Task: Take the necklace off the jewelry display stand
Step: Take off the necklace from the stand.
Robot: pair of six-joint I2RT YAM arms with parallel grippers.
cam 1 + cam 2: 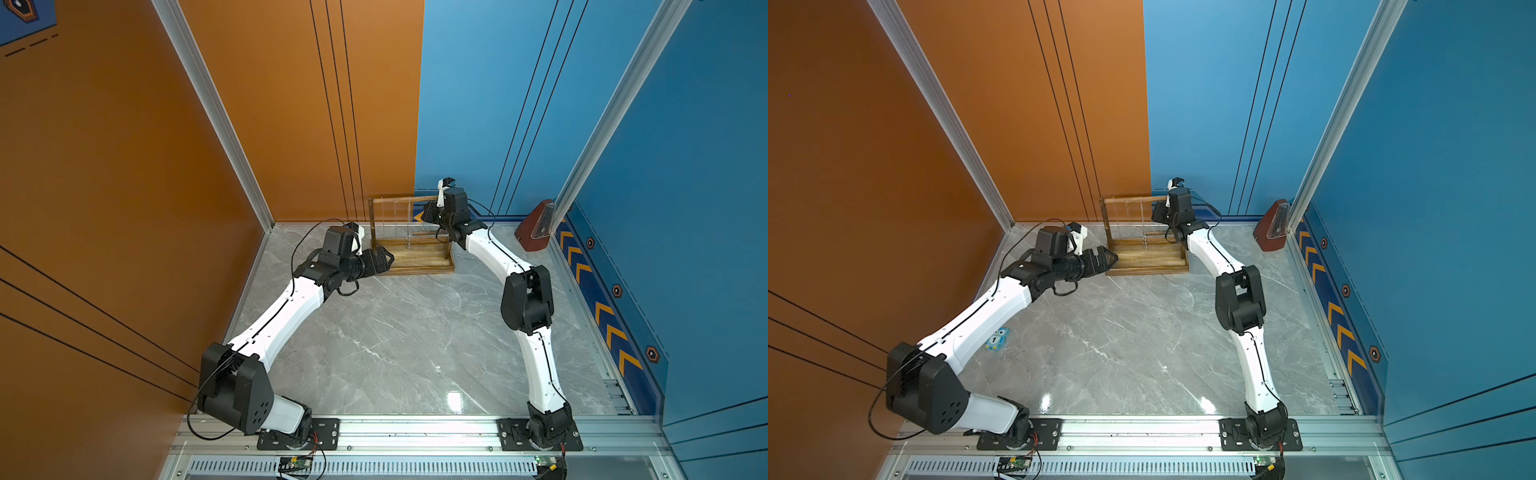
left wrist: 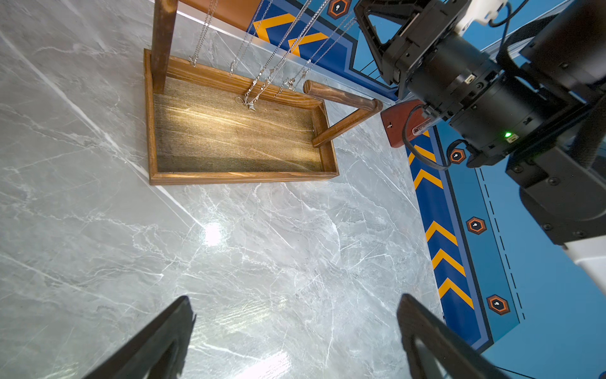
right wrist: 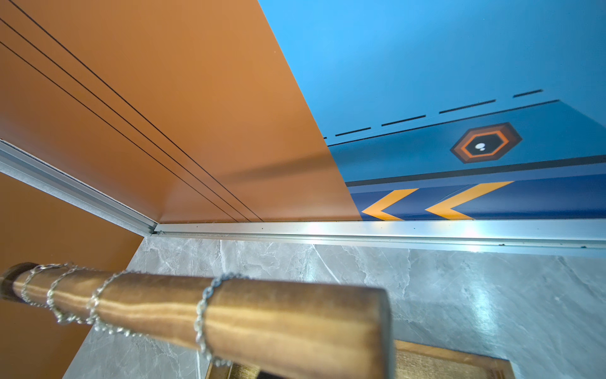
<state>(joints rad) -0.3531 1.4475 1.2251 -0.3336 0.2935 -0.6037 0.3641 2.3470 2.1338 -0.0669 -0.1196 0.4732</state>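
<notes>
The brown wooden jewelry display stand [image 1: 415, 259] [image 1: 1150, 259] stands at the back of the marble table, and its tray rim [image 2: 242, 177] shows in the left wrist view. Several thin silver necklaces [image 2: 262, 82] hang from the long crossbar [image 3: 262, 315]; the nearest chain [image 3: 203, 315] loops over it close to the bar's free end. My left gripper [image 1: 388, 259] [image 2: 295, 297] is open and empty beside the tray's left end. My right gripper [image 1: 428, 214] [image 1: 1158, 214] is up at the crossbar's right end and shut. Its fingers are hidden in the right wrist view, so whether it pinches a chain cannot be told.
A reddish-brown wedge-shaped object [image 1: 536, 226] [image 2: 398, 126] stands by the back right corner post. A small blue card [image 1: 996, 338] lies under the left forearm. Orange and blue walls close in the back and sides just behind the stand.
</notes>
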